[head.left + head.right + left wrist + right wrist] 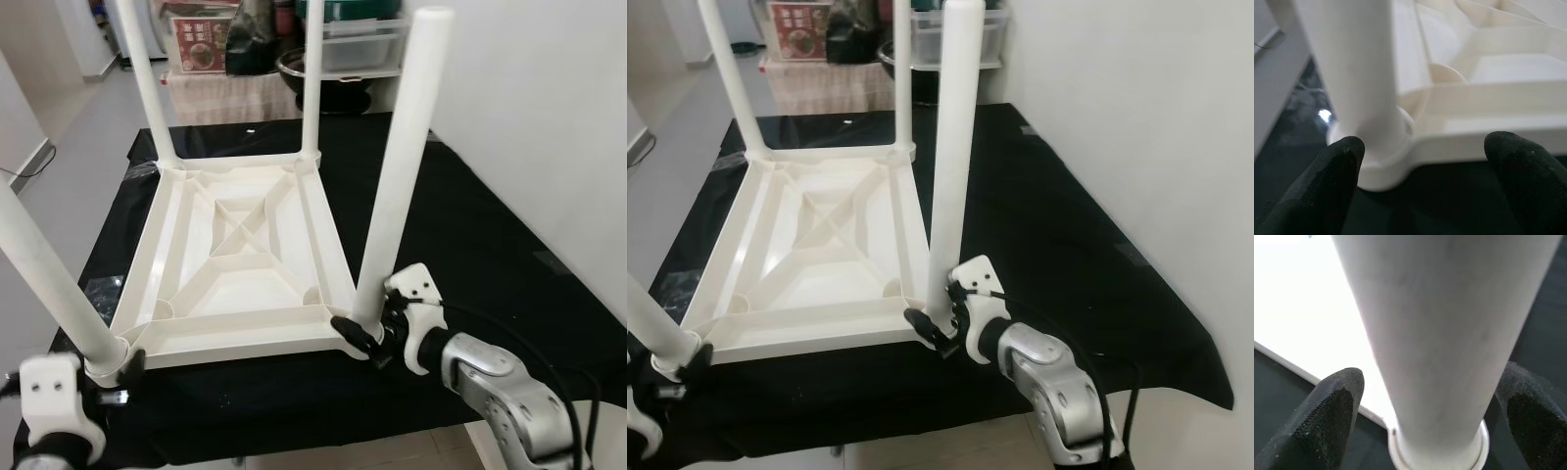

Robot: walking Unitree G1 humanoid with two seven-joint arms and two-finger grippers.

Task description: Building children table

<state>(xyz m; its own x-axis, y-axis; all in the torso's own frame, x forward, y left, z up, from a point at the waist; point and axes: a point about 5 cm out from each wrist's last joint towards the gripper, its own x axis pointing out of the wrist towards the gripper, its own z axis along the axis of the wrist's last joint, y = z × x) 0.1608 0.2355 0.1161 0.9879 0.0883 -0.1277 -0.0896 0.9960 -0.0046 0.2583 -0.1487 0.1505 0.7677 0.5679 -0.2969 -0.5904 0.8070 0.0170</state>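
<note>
All four legs being seated in the inverted table (235,264), only the right near leg is being straddled by open, ungripping fingers (1334,411).

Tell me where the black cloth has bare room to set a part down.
Widest bare black cloth lies between the upturned table and the white wall. A narrow strip runs along the near edge. Crowded: both near corners, left tool just in front of a leg base and right tool around one.
</note>
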